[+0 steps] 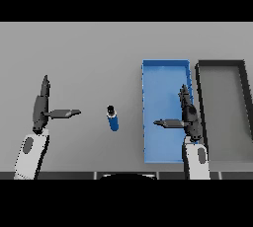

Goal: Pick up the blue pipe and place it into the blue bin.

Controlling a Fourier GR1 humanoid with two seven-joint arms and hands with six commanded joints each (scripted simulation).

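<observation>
The blue pipe [113,118] lies on the grey table [89,53], a short cylinder with a dark cap at its far end and its blue body running toward the near edge, tilted slightly to the right. It rests free of both hands and touches nothing else. To its right, apart from it with a strip of bare table between, sits the blue bin [148,97], a long rectangular tray with its length running away from the robot; its floor shows no contents. Just beside the bin on the right stands a dark grey bin [220,63] of similar shape, its left wall near the blue bin's right wall. The right hand [188,117] is seen over the right half of the blue bin, fingers straight and pointing away from the robot, thumb stretched out leftward across the bin floor; it holds nothing. The left hand [39,110] is to the left of the pipe, fingers likewise straight and pointing away, thumb extended rightward toward the pipe with its tip near but clearly short of it; this hand also holds nothing. Whether either hand rests on a surface or is raised above it cannot be determined.
</observation>
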